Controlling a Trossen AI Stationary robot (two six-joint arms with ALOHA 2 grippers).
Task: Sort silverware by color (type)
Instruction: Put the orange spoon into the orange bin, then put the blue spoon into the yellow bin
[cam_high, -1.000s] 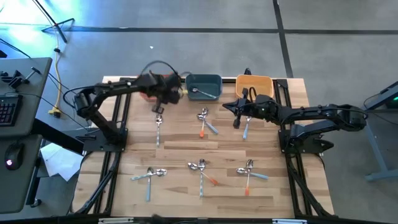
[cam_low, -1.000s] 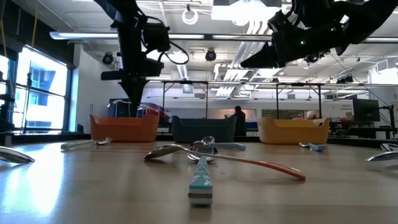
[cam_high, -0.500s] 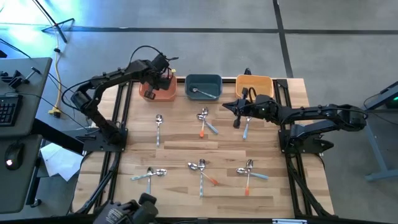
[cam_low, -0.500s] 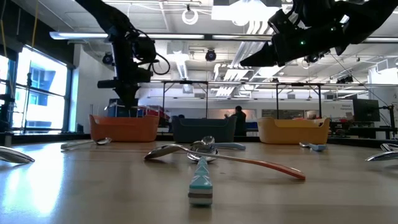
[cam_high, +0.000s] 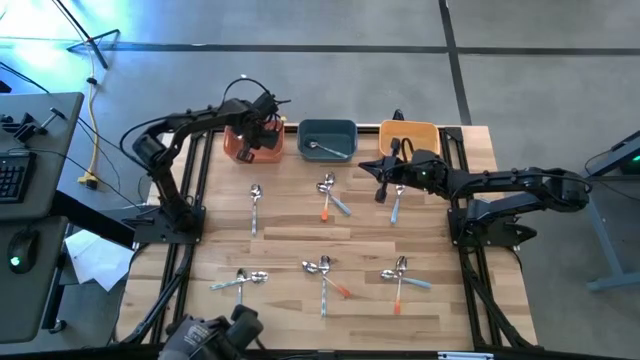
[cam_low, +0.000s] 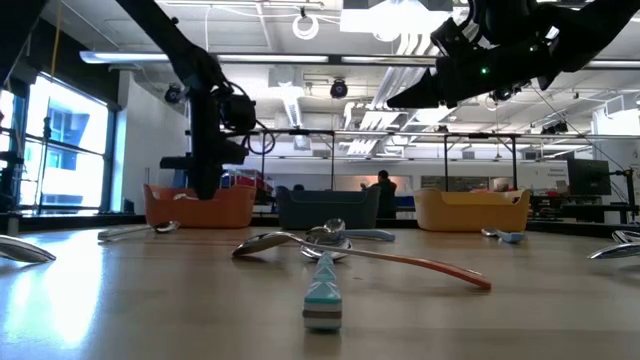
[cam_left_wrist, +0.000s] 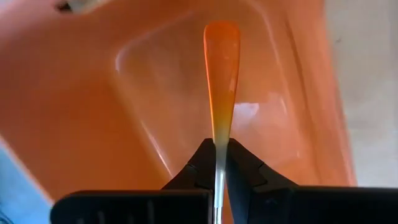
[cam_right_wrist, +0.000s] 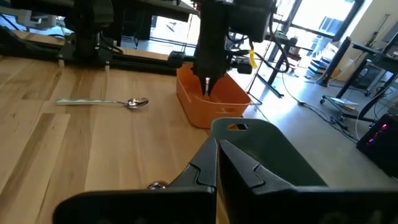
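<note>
My left gripper (cam_high: 257, 133) hangs over the orange bowl (cam_high: 240, 148) at the table's far edge, shut on an orange-handled utensil (cam_left_wrist: 222, 68); its head is hidden behind the fingers. In the low view this gripper (cam_low: 205, 185) dips to the orange bowl's rim (cam_low: 200, 205). My right gripper (cam_high: 383, 170) waits, shut and empty, above the table near the yellow bowl (cam_high: 420, 132). A utensil (cam_high: 320, 148) lies in the teal bowl (cam_high: 345, 128). Several more spoons lie flat on the table, such as a spoon (cam_high: 255, 200) and a crossed pair (cam_high: 330, 195). My left gripper pinches the utensil between its two fingers at the metal neck (cam_left_wrist: 218, 138), just where the orange handle begins. The fingers come from above, pointing down, along the utensil. The orange handle sticks out beyond the fingertips, down into the orange bowl (cam_left_wrist: 93, 112), clear of the table.
The three bowls stand in a row along the far edge. Utensils lie scattered in two rows, among them a spoon (cam_high: 393, 200) near my right gripper and groups (cam_high: 240, 282), (cam_high: 323, 275), (cam_high: 400, 275) near the front. A dark object (cam_high: 215, 335) shows at the near edge.
My left gripper, carrying the orange-handled utensil, has moved from above the table toward the far edge until it was over the orange bowl, then down into it. It has stayed shut on the utensil.
</note>
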